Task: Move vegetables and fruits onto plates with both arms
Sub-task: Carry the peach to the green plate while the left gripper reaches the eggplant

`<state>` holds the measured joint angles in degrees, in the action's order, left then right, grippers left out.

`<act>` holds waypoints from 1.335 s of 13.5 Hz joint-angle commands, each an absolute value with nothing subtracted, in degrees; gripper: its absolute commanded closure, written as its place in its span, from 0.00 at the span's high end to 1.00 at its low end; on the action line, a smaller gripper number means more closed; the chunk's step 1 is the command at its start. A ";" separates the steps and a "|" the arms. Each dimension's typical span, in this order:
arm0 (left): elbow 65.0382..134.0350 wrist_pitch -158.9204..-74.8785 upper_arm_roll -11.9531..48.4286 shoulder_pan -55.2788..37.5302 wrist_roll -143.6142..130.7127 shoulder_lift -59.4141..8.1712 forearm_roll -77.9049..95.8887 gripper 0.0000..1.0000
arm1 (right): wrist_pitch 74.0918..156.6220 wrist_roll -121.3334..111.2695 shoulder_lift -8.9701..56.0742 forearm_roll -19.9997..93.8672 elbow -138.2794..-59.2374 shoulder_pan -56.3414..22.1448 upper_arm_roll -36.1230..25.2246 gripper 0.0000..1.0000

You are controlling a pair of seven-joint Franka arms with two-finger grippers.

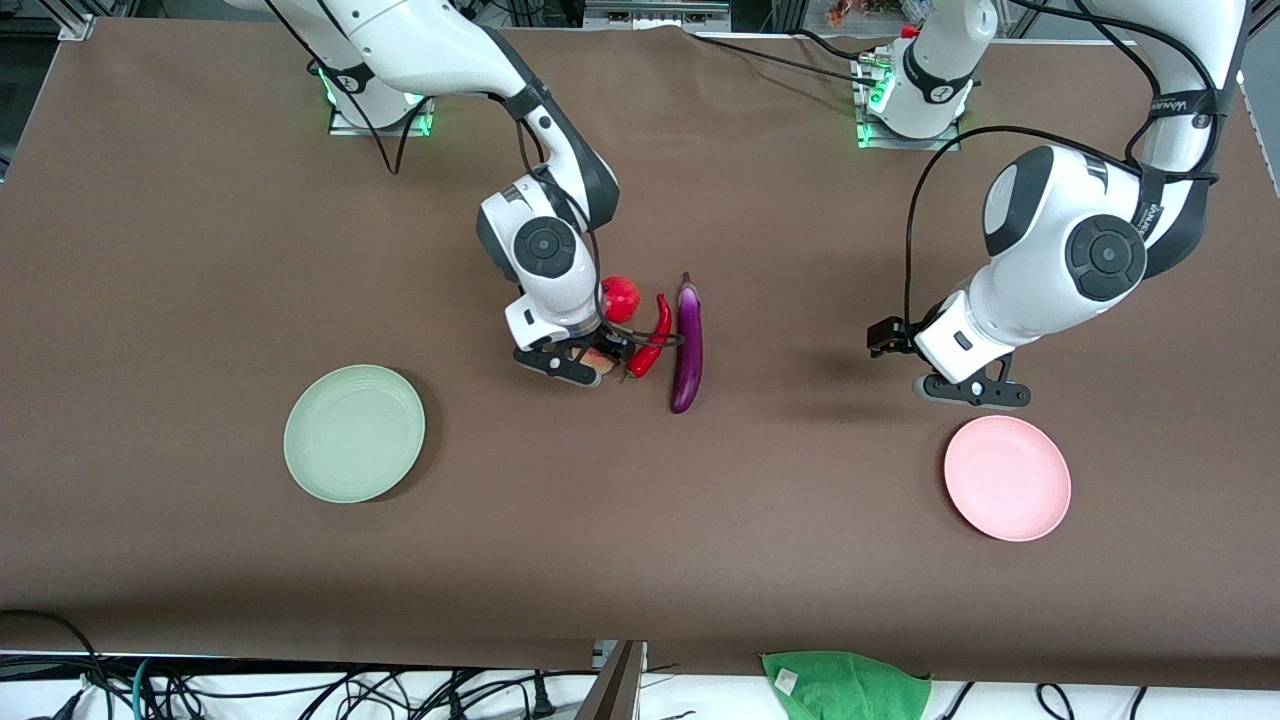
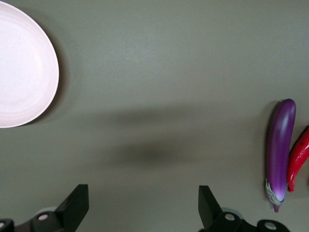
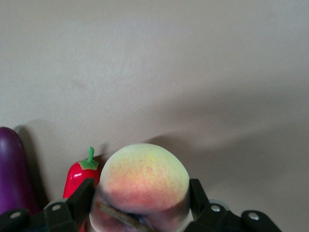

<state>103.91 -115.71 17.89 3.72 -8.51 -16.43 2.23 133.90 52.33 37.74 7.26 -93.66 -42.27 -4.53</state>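
Lettering is showing on the left arm's upper link, too small to read. The right gripper (image 3: 141, 205) is sitting low at the middle of the table with its two fingers pressing in on either side of the yellow-pink peach (image 3: 144, 180), whose yellow top is facing the wrist camera. The eggplant (image 1: 688, 345) is lying with its long axis running toward and away from the front camera, stem end pointing at the robot bases and rounded tip nearer the camera. The red chili pepper (image 1: 651, 340) is lying just beside it on the right arm's side, roughly parallel and slightly curved. The red apple-like fruit (image 1: 621, 298) is sitting farther from the camera than the chili. The left gripper (image 2: 143, 209) is hovering over bare table near the pink plate (image 1: 1007, 478), fingers spread wide and gripping nothing. The mint green plate (image 1: 354, 433) is lying toward the right arm's end.
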 commanded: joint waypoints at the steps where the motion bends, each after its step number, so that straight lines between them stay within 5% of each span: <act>1: 105.20 -117.42 18.19 3.87 -8.96 -16.17 2.81 1.00 | 128.08 46.78 34.20 8.26 -93.69 -39.21 -4.22 0.37; 9: 105.03 -124.00 20.83 -2.88 -22.66 -20.56 1.93 1.00 | 114.80 19.47 28.83 8.96 -94.39 -26.47 -6.84 0.37; 18: 103.28 -134.29 20.92 -14.32 -40.06 -30.93 -10.10 1.00 | 123.22 -5.71 33.22 11.77 -98.52 -15.21 -10.02 0.40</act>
<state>105.20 -133.42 21.21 -11.84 -35.60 -28.44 -7.19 121.25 -3.85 33.61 10.13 -97.00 -15.29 -10.65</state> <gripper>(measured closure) 0.000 0.163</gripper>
